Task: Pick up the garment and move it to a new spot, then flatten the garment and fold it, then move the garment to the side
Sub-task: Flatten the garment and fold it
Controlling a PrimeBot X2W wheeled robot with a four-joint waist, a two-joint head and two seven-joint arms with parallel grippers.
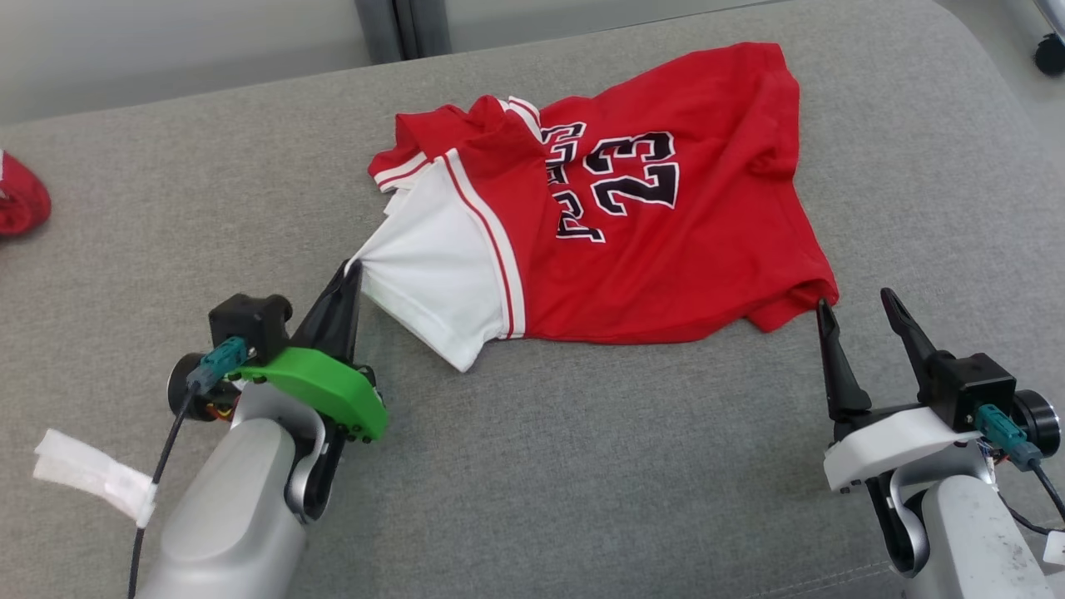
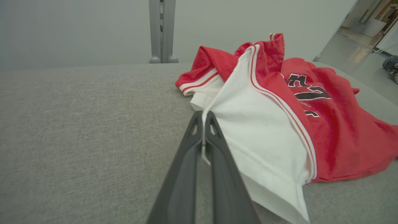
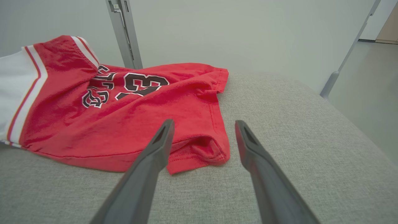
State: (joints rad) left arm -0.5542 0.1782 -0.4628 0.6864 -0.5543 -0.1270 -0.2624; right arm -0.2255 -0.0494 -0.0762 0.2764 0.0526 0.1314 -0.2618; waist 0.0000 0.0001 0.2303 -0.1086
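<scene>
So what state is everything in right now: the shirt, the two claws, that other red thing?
shirt: rumpled on the grey cushion, not flattened or folded.
white sleeve: pulled taut toward the left gripper.
left gripper: shut on the white sleeve's edge.
right gripper: open, pointed at the shirt's near red corner, holding nothing.
red cloth: lying at the cushion's left edge, partly out of frame.

Grey forearms (image 1: 225,507), green left bracket (image 1: 320,387), white right bracket (image 1: 894,445), dark fingers (image 1: 836,366)
</scene>
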